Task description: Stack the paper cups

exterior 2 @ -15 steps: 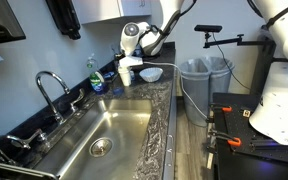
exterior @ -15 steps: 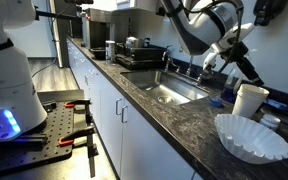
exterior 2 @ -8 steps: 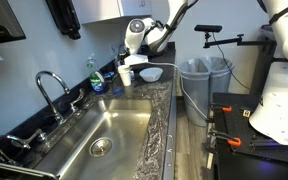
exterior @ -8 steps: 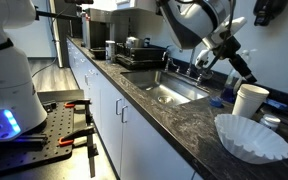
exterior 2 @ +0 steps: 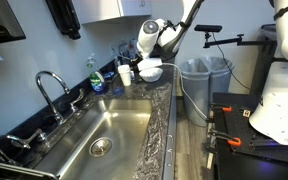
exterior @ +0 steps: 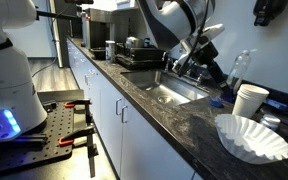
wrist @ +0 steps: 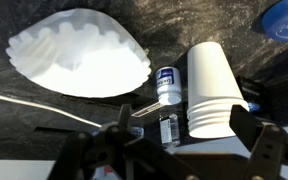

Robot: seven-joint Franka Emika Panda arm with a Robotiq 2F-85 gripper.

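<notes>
The white paper cups [wrist: 210, 90] stand as one nested stack on the dark counter, with several rolled rims showing at the wide end. The stack also shows in both exterior views [exterior: 250, 100] [exterior 2: 125, 74]. My gripper [wrist: 180, 122] is open and empty, and its two black fingers frame the bottom of the wrist view on either side of the stack. In both exterior views the gripper [exterior: 212, 67] [exterior 2: 147, 60] hangs above the counter, apart from the cups.
Wide ruffled white coffee filters [wrist: 79, 55] [exterior: 252, 136] lie beside the cups. A small white bottle with a blue label [wrist: 167, 84] stands against the stack. A clear plastic bottle [exterior: 238, 68] stands behind them. The steel sink [exterior 2: 104, 135] and faucet [exterior 2: 52, 88] are further along.
My gripper has drawn back from just over the cups, toward the sink side, and is now farther from them. The cups and filters have not moved.
</notes>
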